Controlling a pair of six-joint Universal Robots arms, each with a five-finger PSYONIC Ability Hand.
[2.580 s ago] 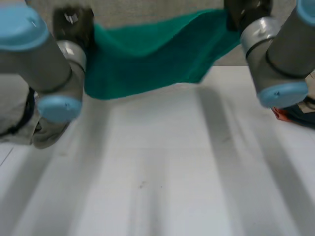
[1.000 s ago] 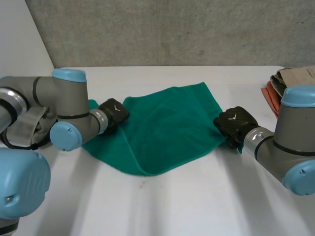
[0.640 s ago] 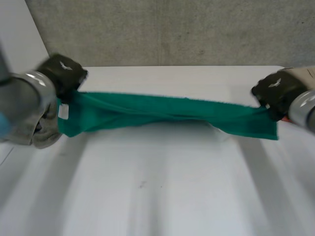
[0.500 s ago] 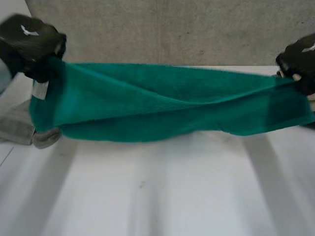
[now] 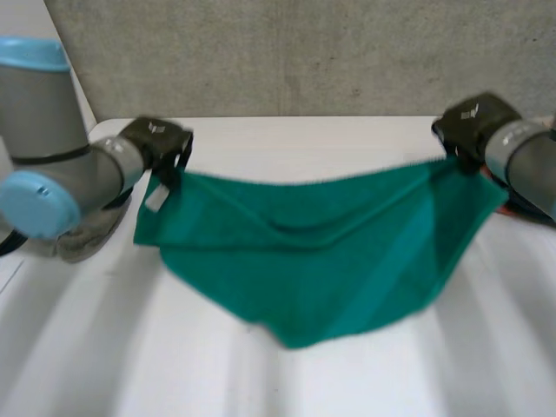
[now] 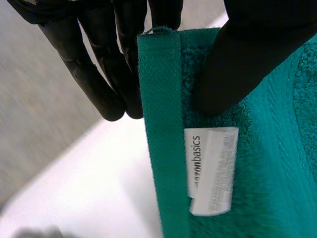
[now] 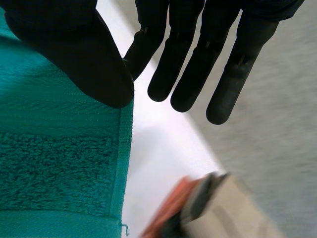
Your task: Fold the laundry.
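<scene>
A green towel (image 5: pixel 330 261) hangs spread between my two hands above the white table (image 5: pixel 287 139), sagging to a point in the middle. My left hand (image 5: pixel 156 142) is shut on the towel's left top corner. In the left wrist view its thumb (image 6: pixel 247 54) pinches that corner of the towel (image 6: pixel 277 148) against the fingers, just above a white label (image 6: pixel 210 168). My right hand (image 5: pixel 469 122) is shut on the right top corner. There the thumb (image 7: pixel 69 44) presses the towel's (image 7: pixel 54 163) edge with straight fingers behind it.
A grey cloth (image 5: pixel 82 239) lies heaped at the table's left edge under my left arm. A stack of folded items (image 7: pixel 218 208), orange and beige, sits at the right edge below my right hand. A grey wall (image 5: pixel 304 52) rises behind the table.
The towel, stretched taut and high between the hands half a second ago, now hangs slack and lower. Both hands have come down and moved closer together.
</scene>
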